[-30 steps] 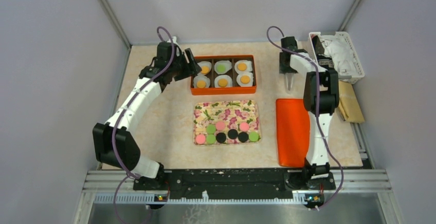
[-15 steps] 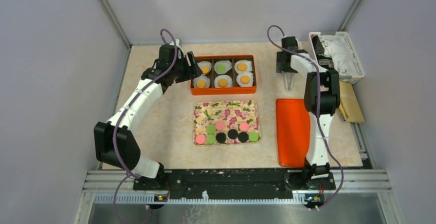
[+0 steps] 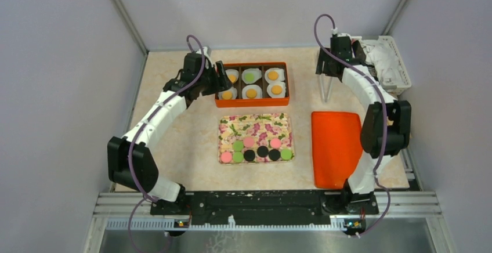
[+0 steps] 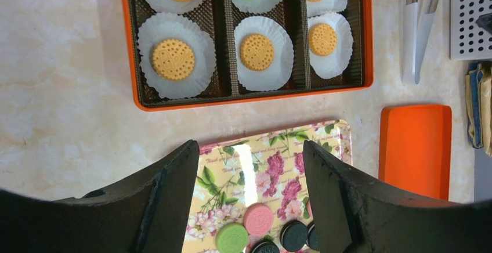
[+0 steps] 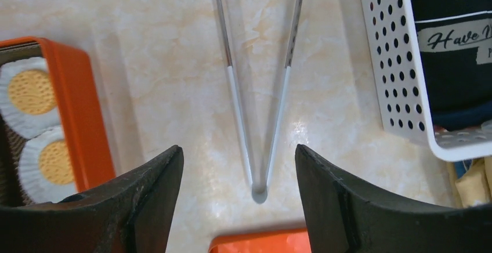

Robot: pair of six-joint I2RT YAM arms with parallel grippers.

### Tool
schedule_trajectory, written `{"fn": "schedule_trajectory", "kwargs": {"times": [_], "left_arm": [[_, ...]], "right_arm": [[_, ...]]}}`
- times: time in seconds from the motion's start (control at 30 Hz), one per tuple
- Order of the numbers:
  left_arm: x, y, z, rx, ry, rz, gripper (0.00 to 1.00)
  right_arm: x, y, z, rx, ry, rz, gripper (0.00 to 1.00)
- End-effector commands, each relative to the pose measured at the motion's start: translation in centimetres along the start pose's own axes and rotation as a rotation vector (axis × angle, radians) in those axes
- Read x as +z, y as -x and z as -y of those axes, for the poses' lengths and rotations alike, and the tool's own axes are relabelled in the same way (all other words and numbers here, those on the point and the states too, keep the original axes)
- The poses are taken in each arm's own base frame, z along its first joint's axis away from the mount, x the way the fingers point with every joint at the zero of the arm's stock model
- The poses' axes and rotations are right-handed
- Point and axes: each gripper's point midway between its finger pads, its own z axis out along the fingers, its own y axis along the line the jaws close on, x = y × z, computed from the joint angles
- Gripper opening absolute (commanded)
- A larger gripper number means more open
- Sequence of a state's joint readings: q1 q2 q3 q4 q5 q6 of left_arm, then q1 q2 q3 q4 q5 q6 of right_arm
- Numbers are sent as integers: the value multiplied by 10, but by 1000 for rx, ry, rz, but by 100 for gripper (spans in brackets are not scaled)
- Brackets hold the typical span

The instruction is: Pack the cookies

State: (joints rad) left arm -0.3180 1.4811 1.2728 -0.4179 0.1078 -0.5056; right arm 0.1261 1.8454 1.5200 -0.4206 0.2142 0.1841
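Cookies (image 3: 249, 155): nine loose discs in pink, green and black are laid in two rows on the near part of the floral tray (image 3: 255, 124), at the middle of the table (image 3: 185, 131).
Packed cookies: six more are seated in white paper cups (image 4: 176, 58) inside the orange box (image 3: 252, 101), just beyond the tray; five are orange, and the one in the far middle cup is green.
Left gripper (image 4: 250, 150): held above the left end of the box, fingers spread wide, nothing grasped.
Right gripper (image 5: 238, 151): held over the far right of the table, fingers released and wide apart, nothing grasped.
Tongs (image 5: 259, 190): laid flat on the table below the right gripper, untouched, between the box and the white basket (image 5: 394, 61).
Orange lid (image 3: 336, 145): laid flat right of the tray, near of the tongs.
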Motion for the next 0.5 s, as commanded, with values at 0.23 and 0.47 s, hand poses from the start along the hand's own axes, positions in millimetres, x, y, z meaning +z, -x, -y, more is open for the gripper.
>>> {"fn": "schedule_trajectory", "kwargs": {"times": [0.23, 0.47], "left_arm": [[4, -8, 18, 23, -55, 7, 72], [4, -18, 23, 31, -75, -5, 72]], "right_arm": [[-94, -84, -73, -77, 79, -68, 64], [-116, -130, -52, -46, 54, -117, 57]]}}
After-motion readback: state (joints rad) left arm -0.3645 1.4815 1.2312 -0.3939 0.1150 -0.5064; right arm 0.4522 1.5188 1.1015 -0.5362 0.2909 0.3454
